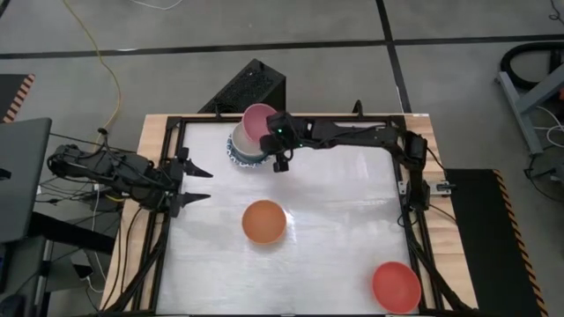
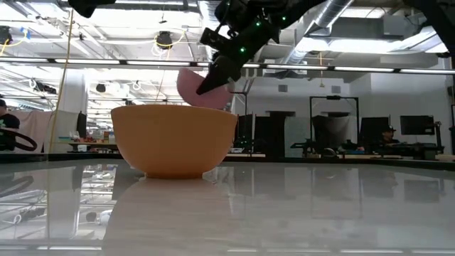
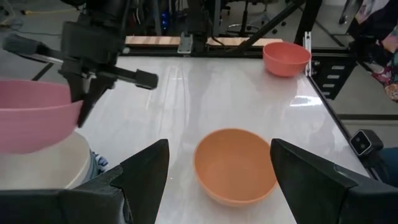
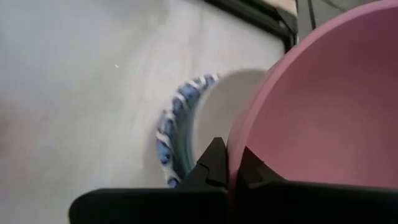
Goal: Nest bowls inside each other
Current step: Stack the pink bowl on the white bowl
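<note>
Fingers clamped on pink bowl above the stack

Right gripper (image 1: 278, 139) has its fingers (image 4: 214, 163) pinched tight on the rim of the pink bowl (image 1: 257, 120), one inside the wall and one outside, holding it tilted just over the stack of bowls (image 1: 242, 150) at the surface's (image 1: 352, 220) twelve o'clock edge. A cream bowl (image 3: 46, 165) tops that stack, with a blue-patterned rim (image 4: 168, 134) showing lower down. Orange bowl (image 1: 263, 221) sits upright near the middle of the surface; red bowl (image 1: 396, 285) stands well apart at five o'clock. Left gripper (image 1: 196, 183) waits at nine o'clock, fingers spread wide and holding nothing.
</note>
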`<state>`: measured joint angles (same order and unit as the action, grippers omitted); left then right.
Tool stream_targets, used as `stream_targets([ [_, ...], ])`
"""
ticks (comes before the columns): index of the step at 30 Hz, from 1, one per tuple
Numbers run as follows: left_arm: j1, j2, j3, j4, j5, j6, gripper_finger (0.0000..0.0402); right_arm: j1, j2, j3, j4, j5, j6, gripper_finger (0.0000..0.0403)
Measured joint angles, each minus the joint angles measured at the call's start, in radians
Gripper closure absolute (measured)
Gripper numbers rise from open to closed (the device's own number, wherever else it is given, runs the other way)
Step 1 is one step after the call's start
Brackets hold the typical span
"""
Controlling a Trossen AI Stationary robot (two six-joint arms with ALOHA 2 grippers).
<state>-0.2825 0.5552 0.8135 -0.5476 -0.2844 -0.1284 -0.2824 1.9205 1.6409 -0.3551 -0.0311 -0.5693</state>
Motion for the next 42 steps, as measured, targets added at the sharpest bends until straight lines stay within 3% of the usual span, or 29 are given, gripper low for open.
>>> stream_targets([
  [12,0.000,0.001,0.000,0.097,0.008,0.000,0.0132,-0.021,0.000,0.000,0.028,-0.126,-0.041,0.0396],
  [28,0.000,0.001,0.000,0.105,-0.017,-0.056,0.0132,-0.041,0.097,0.026,0.039,-0.130,-0.033,0.0393],
  [42,0.000,0.001,0.000,0.091,-0.044,-0.058,0.0132,-0.039,0.091,0.026,0.058,-0.134,0.067,0.0270],
])
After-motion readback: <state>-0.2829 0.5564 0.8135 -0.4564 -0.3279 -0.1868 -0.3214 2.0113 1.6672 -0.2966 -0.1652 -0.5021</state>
